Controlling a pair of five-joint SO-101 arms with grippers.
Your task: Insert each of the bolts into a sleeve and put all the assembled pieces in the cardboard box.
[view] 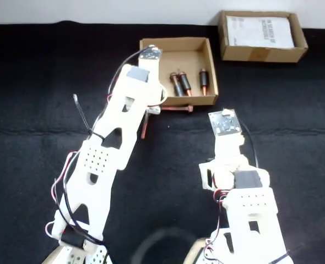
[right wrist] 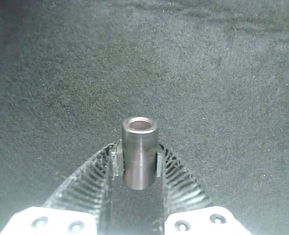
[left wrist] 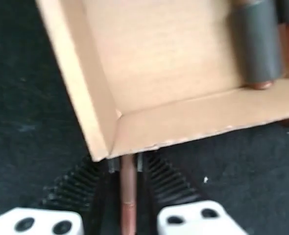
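Left gripper (left wrist: 126, 164): jaws pinched on a copper bolt (left wrist: 128, 196), shank running out between the ribbed pads, tip right at a corner of the cardboard box (left wrist: 85, 98). From the high cam that's the box's 7 o'clock corner, w/ the bolt just outside the wall, not in.

Right gripper (right wrist: 138, 150) is clamped round a grey sleeve (right wrist: 139, 132), bore open & facing away from the wrist. It sits over bare black cloth (right wrist: 223, 73) at approx 5 o'clock of the box, well apart from the left arm's bolt.

Score so far: 3 assembled pieces (view: 183, 83) lie side by side inside the box, toward its 3 o'clock half. Bolts w/ sleeves on, done & delivered.

Pair no. 4 is held one half per arm, not yet mated; I'd call that the step in hand.

Then there's a loose bolt (view: 176, 109) flat on the cloth, just along the box's 6 o'clock wall, outside. It's bare, so it needs a sleeve & a trip into the box.

By my count that's past halfway: 3 in, 1 pair pending, 1 bolt waiting.

Second cardboard box (view: 261, 54) w/ a printed sheet sits up at 1 o'clock, not part of the action.
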